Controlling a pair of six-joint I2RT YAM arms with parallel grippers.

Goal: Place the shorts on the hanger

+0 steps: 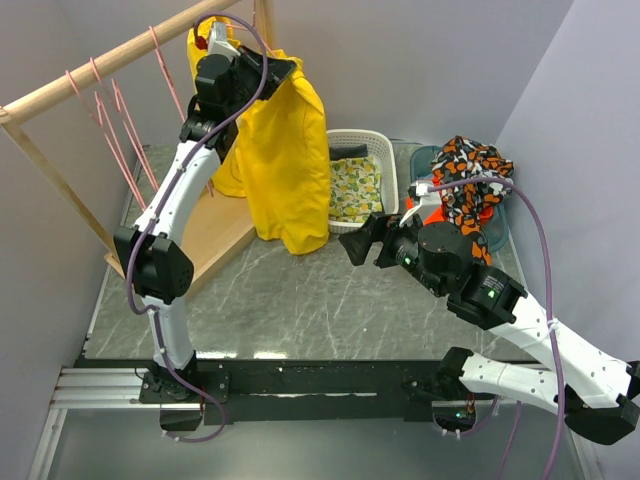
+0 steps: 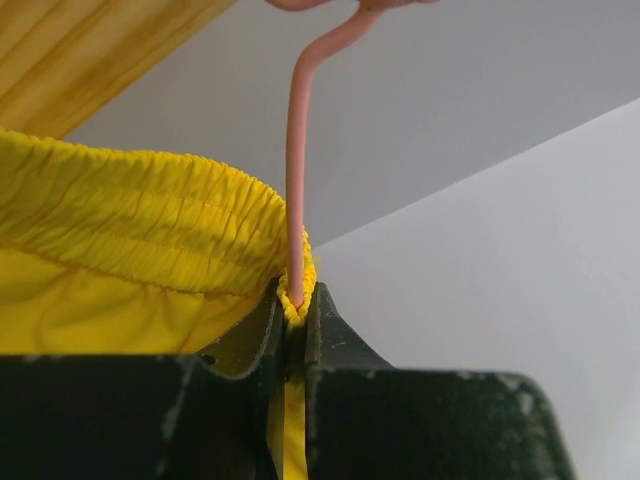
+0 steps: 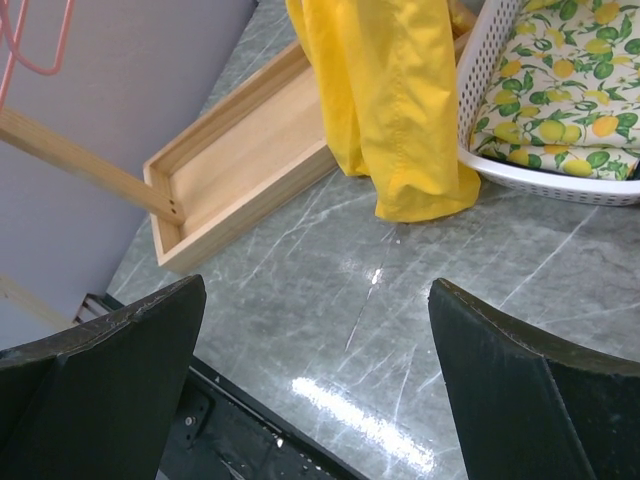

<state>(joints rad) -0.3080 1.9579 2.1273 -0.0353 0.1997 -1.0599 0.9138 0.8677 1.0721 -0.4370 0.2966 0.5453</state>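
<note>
The yellow shorts (image 1: 285, 160) hang from high up by the wooden rail (image 1: 110, 62), and their legs reach down to the table. My left gripper (image 1: 272, 72) is raised there. In the left wrist view it (image 2: 293, 300) is shut on the gathered waistband (image 2: 130, 220), which wraps the pink hanger wire (image 2: 297, 150) between the jaws. The wire rises to its hook at the top edge. My right gripper (image 1: 358, 240) is open and empty, high over the table (image 3: 318, 288), to the right of the shorts' hems (image 3: 390, 90).
Several spare pink hangers (image 1: 110, 120) hang on the rail. The rack's wooden base tray (image 1: 215, 240) lies at left. A white basket (image 1: 385, 165) holds a lemon-print cloth (image 1: 355, 185). The patterned cloth (image 1: 470, 170) and the orange-red cloth (image 1: 440, 215) lie at back right.
</note>
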